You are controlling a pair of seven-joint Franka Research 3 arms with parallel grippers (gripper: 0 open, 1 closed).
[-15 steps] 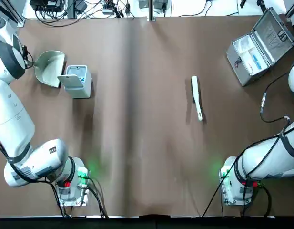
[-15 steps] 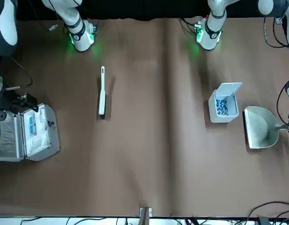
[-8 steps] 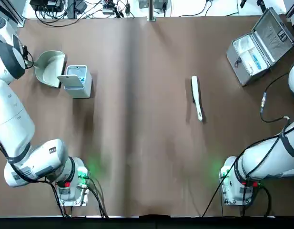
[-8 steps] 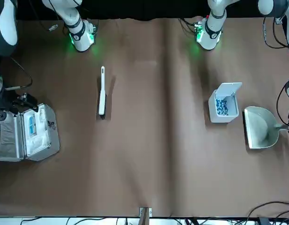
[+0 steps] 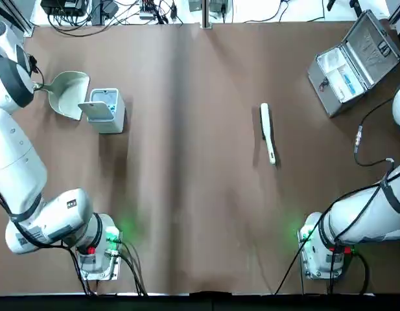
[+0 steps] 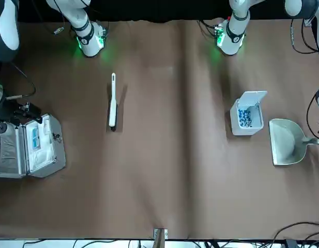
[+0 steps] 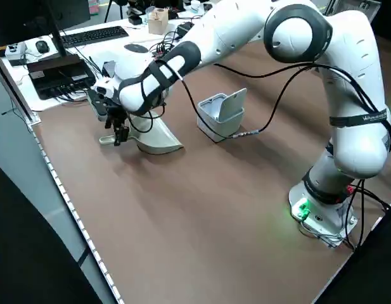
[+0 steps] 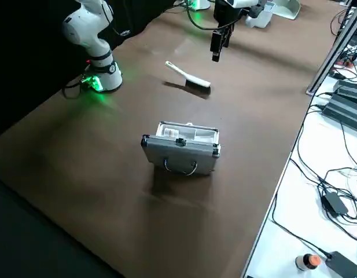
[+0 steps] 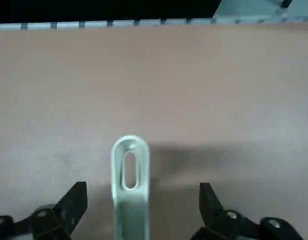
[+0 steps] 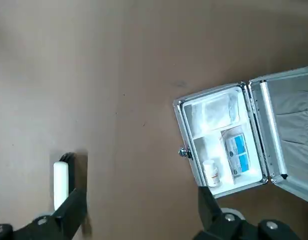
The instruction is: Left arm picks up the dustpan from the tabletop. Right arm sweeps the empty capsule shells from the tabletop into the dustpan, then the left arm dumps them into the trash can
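left gripper open astride dustpan handle, right gripper open – brown tabletop, desk clutter beyond

Wide brown tabletop, open across its middle. Obstacles: small light-grey trash can just beside the cream plastic dustpan; white long-handled brush; open silver metal case at far right corner.

The brown tabletop bears the dustpan, trash can, brush and open metal case.
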